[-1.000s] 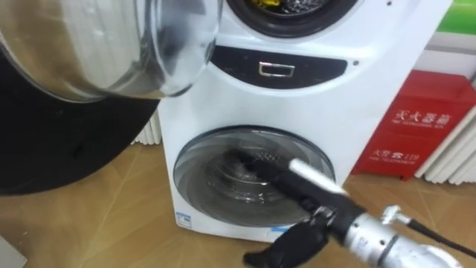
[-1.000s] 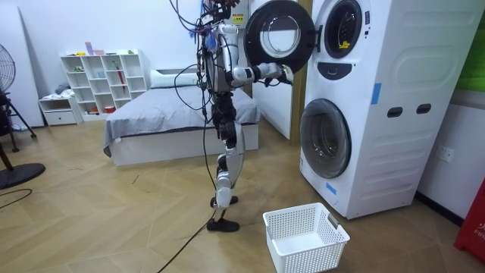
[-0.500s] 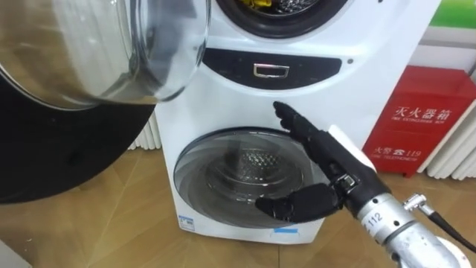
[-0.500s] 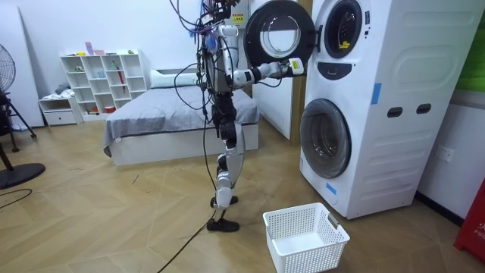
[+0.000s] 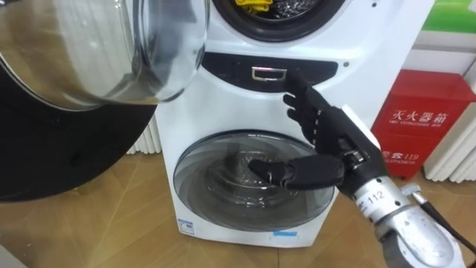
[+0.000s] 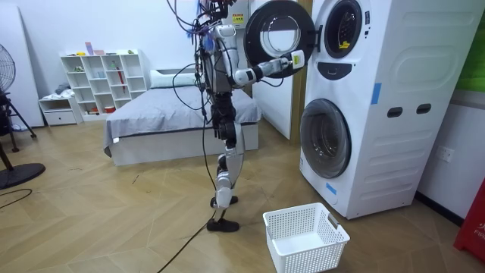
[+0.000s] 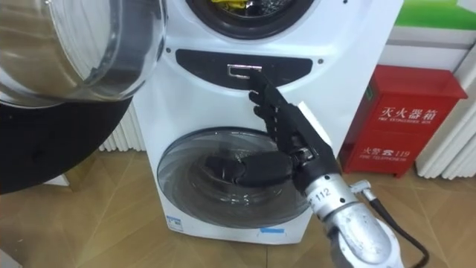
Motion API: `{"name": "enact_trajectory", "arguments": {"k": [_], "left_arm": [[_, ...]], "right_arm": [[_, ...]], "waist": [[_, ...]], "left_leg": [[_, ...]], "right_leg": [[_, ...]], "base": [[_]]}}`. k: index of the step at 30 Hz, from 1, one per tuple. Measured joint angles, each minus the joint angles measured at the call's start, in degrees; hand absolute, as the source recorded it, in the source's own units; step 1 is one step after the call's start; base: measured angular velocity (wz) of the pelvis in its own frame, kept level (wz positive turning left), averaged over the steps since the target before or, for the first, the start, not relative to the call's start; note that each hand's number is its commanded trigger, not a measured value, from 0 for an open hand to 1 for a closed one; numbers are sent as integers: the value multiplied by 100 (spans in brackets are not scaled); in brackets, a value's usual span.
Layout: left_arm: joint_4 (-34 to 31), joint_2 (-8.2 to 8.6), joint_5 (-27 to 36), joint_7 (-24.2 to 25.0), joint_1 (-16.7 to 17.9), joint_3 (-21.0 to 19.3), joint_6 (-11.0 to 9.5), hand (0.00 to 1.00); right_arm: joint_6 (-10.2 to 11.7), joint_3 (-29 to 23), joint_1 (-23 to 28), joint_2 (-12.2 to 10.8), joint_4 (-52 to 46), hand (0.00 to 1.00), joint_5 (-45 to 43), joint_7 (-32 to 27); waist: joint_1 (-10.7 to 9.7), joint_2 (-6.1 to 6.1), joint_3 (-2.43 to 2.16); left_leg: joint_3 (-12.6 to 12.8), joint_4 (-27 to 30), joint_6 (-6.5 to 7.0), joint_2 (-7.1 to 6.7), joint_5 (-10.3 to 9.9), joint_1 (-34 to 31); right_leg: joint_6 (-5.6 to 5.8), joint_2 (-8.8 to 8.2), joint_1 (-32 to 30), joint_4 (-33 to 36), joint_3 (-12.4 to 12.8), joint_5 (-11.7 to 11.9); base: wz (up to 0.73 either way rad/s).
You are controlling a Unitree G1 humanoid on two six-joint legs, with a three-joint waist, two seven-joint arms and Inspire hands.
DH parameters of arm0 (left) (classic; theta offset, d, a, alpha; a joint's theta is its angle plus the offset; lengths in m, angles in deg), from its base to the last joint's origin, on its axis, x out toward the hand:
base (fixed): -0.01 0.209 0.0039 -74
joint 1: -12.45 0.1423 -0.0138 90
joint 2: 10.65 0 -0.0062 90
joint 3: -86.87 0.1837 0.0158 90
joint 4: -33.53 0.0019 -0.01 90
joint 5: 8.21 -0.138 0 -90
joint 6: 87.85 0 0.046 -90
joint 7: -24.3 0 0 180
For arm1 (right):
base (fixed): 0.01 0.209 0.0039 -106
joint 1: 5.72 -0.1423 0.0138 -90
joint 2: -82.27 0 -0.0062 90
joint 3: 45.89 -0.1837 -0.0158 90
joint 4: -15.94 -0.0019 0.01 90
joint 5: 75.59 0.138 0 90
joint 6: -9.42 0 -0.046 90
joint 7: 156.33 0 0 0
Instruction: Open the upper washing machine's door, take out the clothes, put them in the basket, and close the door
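Start from the right robot hand (image 5: 331, 149) as seen: spread wide, fingers straight and pointing up toward the washing machine (image 6: 364, 106), thumb stuck out sideways, nothing held, and by the room view short of the machine's front.

Look for the clothes (image 5: 249, 4) above the robot hand and slightly to its left: a scrap of yellow cloth at the lower lip of the upper drum (image 5: 279, 18), beside something grey, drum wall or fabric, hard to tell which. Ignore the lower door (image 5: 223, 186), shut, behind and below the thumb.

Mind the open upper door (image 5: 97, 45), swung out to the left of the robot hand and above it; probably no risk of brushing it, given a straight rise. Lift the robot hand past the dark panel (image 5: 238, 67) behind the fingertips, then push forward into the opening rather than sweeping sideways. Hold the fingers straight until past the rim, to avoid catching the seal.

Once inside, lower the palm onto the yellow cloth and curl fingers and thumb round a good bunch, not an edge: soft fabric likely to slip or trail otherwise. Draw back level, clear of the rim, before dropping the arm. Expect more clothing deeper in, out of sight from here. Aim afterwards, probably, for the white basket (image 6: 307, 235) on the floor, far below the robot hand.
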Motion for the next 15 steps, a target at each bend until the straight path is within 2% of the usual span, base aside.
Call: {"name": "enact_trajectory", "arguments": {"k": [2,3,5,7,8,9,10,12,13,14,15], "left_arm": [[10,17,5,1,-16,-1,-41,0],[15,24,5,5,-12,-5,-58,0],[45,38,5,16,21,-11,-56,0],[48,38,5,40,88,-13,-55,0],[56,38,5,40,102,-13,-53,0],[68,42,4,38,135,-13,-52,0],[67,43,4,38,115,-13,-51,0],[73,37,10,29,234,-11,-47,0],[75,36,14,28,259,-12,-43,0],[82,24,14,31,301,-4,-41,0],[57,26,22,40,321,3,-50,0]], "right_arm": [[14,-2,-42,-11,-2,0,-4,3],[22,-1,-55,-11,-2,0,-1,12],[65,-1,-53,-11,9,0,0,10],[170,-5,-61,-15,10,0,24,-22],[189,-3,-61,-21,10,0,23,-46],[206,-6,-83,-21,11,0,20,-69],[217,-5,-104,-18,13,0,17,-92],[277,31,-188,-16,26,0,18,-194],[289,58,-237,-15,61,0,27,-214],[320,111,-321,-36,188,0,45,-269],[320,129,-388,-27,318,0,52,-324]], "waist": [[4,50,27],[32,70,42],[97,102,60],[121,125,56],[127,124,54],[163,86,25],[161,75,16],[197,1,-43],[199,-30,-44],[166,-96,-5],[185,-145,7]], "left_leg": [[35,315,-14,77,-144,-145],[57,549,-31,158,-270,-238],[58,887,-60,204,-431,-357],[-3,1146,-111,285,-587,-492],[-13,1161,-117,298,-593,-501],[4,1156,-134,311,-586,-505],[5,1158,-146,313,-578,-511],[28,1289,-206,334,-516,-620],[88,1449,-229,350,-489,-709],[153,1890,-249,344,-446,-1011],[165,1568,-274,306,-414,-1215]], "right_leg": [[7,53,-16,53,15,-32],[-25,77,-52,161,16,-118],[-65,125,-73,306,25,-223],[-107,189,-99,435,20,-378],[-120,198,-119,487,20,-396],[-143,193,-169,564,30,-444],[-155,175,-201,599,35,-469],[-205,150,-298,683,65,-520],[-213,145,-292,681,61,-530],[-242,81,-237,674,93,-565],[-252,51,-196,646,178,-596]], "base": [[4],[-5],[-6],[3],[6],[0],[0],[3],[13],[15],[7]]}}
